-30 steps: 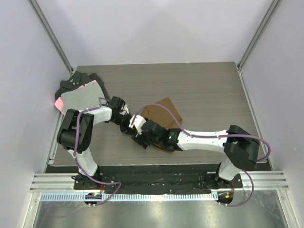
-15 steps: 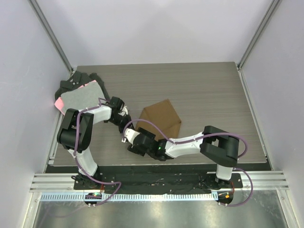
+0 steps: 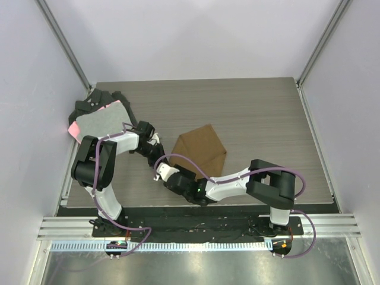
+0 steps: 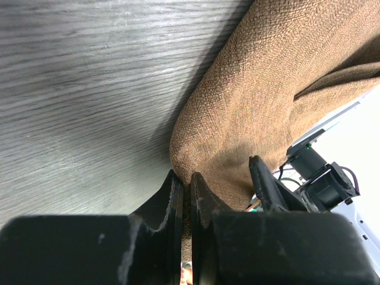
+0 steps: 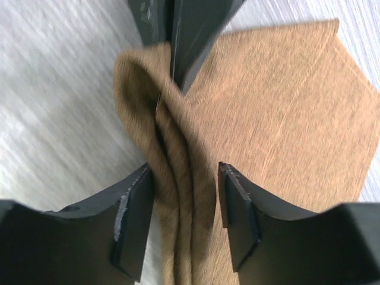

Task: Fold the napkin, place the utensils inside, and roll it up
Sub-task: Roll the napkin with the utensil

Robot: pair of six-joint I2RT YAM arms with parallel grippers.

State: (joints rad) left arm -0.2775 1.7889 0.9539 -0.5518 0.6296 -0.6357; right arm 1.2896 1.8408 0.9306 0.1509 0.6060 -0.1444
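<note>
Your napkin [image 3: 202,148] lies folded in the middle of the table [image 3: 255,107]. The left pincer [image 4: 185,184] pinches its bunched corner, and the right pincer [image 5: 184,202] stands wide astride that fold. No utensil shows, so loading and rolling look undone.

The napkin [image 3: 202,148], plain brown matte fabric, lies folded near the middle of the tabletop [image 3: 255,113], its near-left corner bunched into raised lengthwise ridges, the rest flat
</note>
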